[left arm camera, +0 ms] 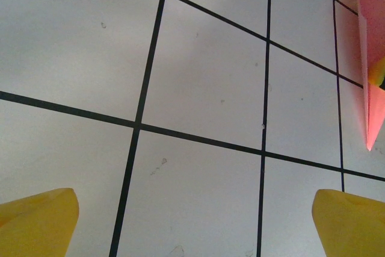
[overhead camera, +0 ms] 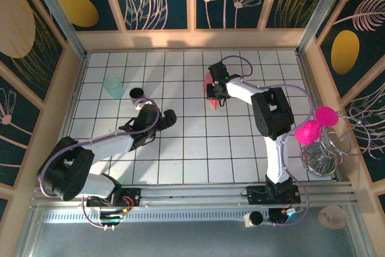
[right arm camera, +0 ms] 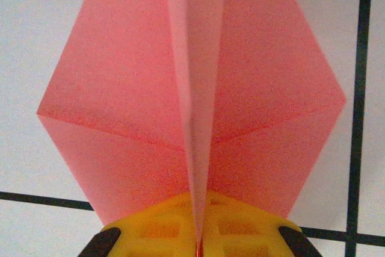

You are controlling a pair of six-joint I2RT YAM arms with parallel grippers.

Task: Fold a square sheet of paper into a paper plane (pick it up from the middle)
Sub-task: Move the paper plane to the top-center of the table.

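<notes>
Left hand [overhead camera: 167, 117] hovers wide open and empty, near one teal cup [overhead camera: 113, 86] and one dark cup [overhead camera: 137, 93]. Right hand [overhead camera: 215, 93] pinches the one paper plane [right arm camera: 192, 88] by its centre fold, mid-desk [overhead camera: 180, 148]. Two magenta discs [overhead camera: 326, 114] far right.

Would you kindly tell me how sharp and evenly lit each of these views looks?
Top external: bright, even light, soft shadows on the far tiles of the table. Left wrist: grid lines crisp, yellow fingers soft. Right wrist: paper plane close, slightly blurred, no glare.
</notes>
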